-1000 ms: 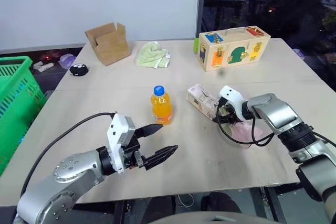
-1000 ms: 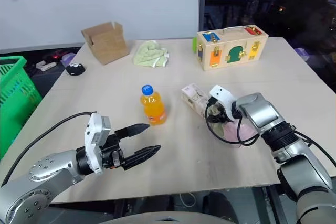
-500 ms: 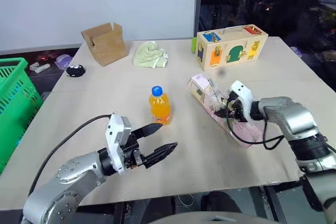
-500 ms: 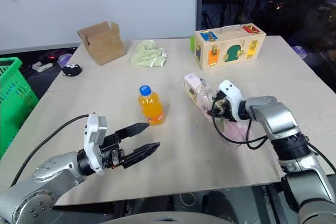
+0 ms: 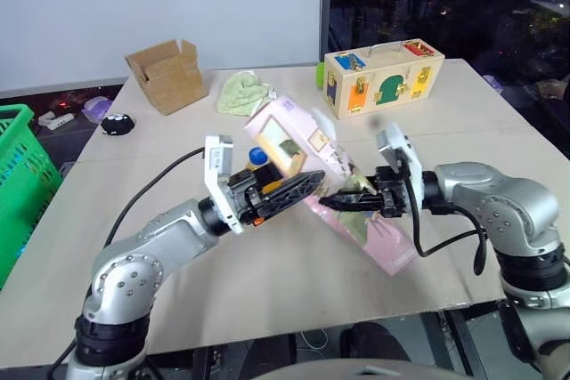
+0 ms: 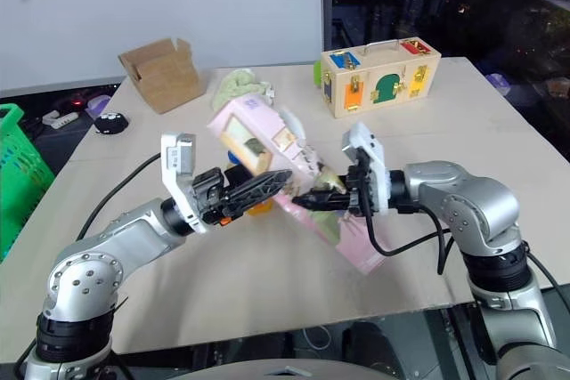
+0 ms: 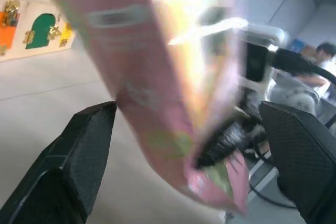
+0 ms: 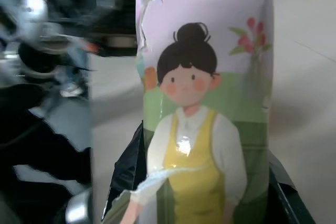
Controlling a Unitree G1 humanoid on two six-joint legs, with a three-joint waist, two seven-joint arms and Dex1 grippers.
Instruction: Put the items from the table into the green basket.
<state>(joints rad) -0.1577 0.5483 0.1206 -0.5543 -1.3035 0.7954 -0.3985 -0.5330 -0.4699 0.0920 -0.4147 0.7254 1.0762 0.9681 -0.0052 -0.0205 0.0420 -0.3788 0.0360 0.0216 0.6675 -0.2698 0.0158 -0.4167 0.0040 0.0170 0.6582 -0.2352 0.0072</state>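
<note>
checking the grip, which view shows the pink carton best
The left eye view: the whole pink carton shows, lifted off the table, the right gripper shut on it. The right eye view shows much the same. The right wrist view gives its cartoon picture up close; the left wrist view a blurred stretch between open fingers.

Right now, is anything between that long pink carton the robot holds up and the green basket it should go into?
The left gripper and its arm are on that side, its open black fingers either side of the long pink cartoon carton. Beyond them, only bare beige table lies before the green plastic basket.
</note>
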